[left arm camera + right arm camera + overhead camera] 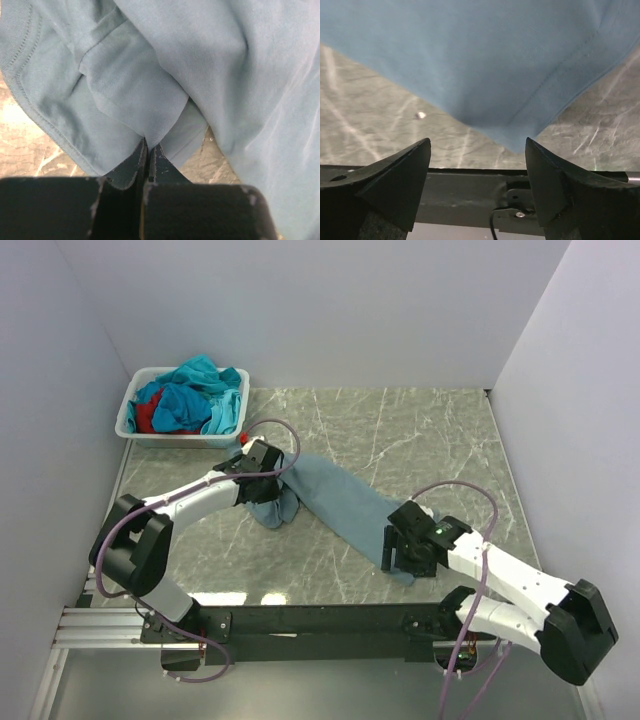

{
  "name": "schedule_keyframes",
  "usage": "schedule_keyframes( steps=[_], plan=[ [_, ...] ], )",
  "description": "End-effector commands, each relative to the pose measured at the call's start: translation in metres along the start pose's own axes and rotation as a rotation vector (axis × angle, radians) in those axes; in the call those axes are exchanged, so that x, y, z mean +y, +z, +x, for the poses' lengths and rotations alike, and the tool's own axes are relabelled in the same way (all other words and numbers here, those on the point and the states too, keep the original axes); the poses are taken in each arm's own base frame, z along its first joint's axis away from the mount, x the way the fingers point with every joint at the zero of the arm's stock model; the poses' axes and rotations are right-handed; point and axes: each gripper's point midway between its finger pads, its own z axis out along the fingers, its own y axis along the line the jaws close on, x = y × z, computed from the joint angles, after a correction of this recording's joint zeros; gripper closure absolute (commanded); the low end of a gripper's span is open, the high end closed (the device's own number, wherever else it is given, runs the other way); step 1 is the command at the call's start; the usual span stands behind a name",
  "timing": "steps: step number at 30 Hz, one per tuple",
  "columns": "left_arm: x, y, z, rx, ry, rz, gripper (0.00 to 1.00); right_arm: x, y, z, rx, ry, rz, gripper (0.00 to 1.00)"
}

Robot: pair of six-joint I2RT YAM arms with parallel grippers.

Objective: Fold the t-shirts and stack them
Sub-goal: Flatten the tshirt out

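One dusty grey-blue t-shirt (335,502) lay stretched in a long diagonal band across the middle of the table (430,430), running from far left to near right. Its far-left end was bunched into folds, and there the left gripper (270,492) had its two fingers pressed together on a pinch of the cloth, as the left wrist view showed (148,150). At the near-right end, one hemmed corner of the shirt pointed down between the two fingers of the right gripper (402,556). In the right wrist view those jaws stood wide apart (477,145), one on each side of the corner, with no cloth clamped between them.

Right beside this shirt's far-left end, in the far-left corner of the table, stood one white basket (165,438). It held a heap of other shirts (195,395) in three colours: teal, blue and a patch of red. How many garments made up the heap could not be told. Both arms reached in from the near edge.
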Motion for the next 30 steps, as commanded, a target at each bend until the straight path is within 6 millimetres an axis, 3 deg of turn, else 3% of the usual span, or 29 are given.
schedule_keyframes(
  steps=[1,7,9,10,11,13,14,15,16,17,18,20,21,23,24,26,30],
  plan=[
    [0.000,-0.009,-0.013,-0.058,-0.007,0.002,0.99,-0.004,0.010,0.008,0.031,0.004,0.026,0.18],
    [0.001,-0.010,-0.014,-0.065,-0.008,0.000,0.99,-0.012,0.025,0.012,0.065,-0.009,0.112,0.21],
    [0.002,-0.011,-0.017,-0.075,-0.009,-0.008,0.99,-0.010,0.030,0.006,0.049,-0.012,0.121,0.29],
    [0.002,-0.011,-0.019,-0.082,-0.009,-0.009,0.99,-0.010,0.034,0.005,0.053,-0.013,0.135,0.37],
    [0.002,-0.012,-0.021,-0.090,-0.008,-0.014,0.99,-0.005,0.037,-0.002,0.032,-0.014,0.126,0.59],
    [0.002,-0.014,-0.026,-0.103,-0.005,-0.019,0.99,0.001,0.036,-0.020,-0.020,-0.014,0.136,0.81],
    [0.002,-0.016,-0.029,-0.110,-0.004,-0.025,0.99,0.001,0.032,-0.027,-0.041,-0.018,0.144,1.00],
    [0.000,-0.020,-0.036,-0.132,-0.003,-0.028,0.99,0.008,0.024,-0.046,-0.098,-0.004,0.136,1.00],
    [-0.001,-0.025,-0.043,-0.150,-0.003,-0.028,0.99,0.011,0.009,-0.073,-0.174,0.015,0.131,1.00],
    [0.002,-0.027,-0.045,-0.157,0.002,-0.042,0.99,0.010,0.005,-0.075,-0.188,0.000,0.127,1.00],
    [0.000,-0.033,-0.056,-0.194,-0.001,-0.049,0.99,0.016,-0.016,-0.105,-0.271,0.051,0.082,1.00],
    [0.002,-0.047,-0.070,-0.241,-0.008,-0.066,0.99,0.018,-0.040,-0.135,-0.349,0.068,0.021,1.00],
    [-0.002,-0.058,-0.083,-0.276,-0.016,-0.060,0.99,0.014,-0.066,-0.162,-0.436,0.127,-0.019,1.00],
    [-0.006,-0.084,-0.108,-0.361,-0.048,-0.052,0.99,0.014,-0.106,-0.196,-0.560,0.153,-0.081,1.00],
    [-0.006,-0.094,-0.118,-0.398,-0.059,-0.054,0.99,0.002,-0.125,-0.210,-0.621,0.196,-0.082,1.00],
    [-0.012,-0.129,-0.142,-0.488,-0.092,-0.017,0.99,-0.003,-0.167,-0.232,-0.736,0.224,-0.100,1.00],
    [-0.013,-0.202,-0.182,-0.662,-0.172,0.055,0.99,-0.022,-0.244,-0.251,-0.931,0.288,-0.111,1.00]
  ],
)
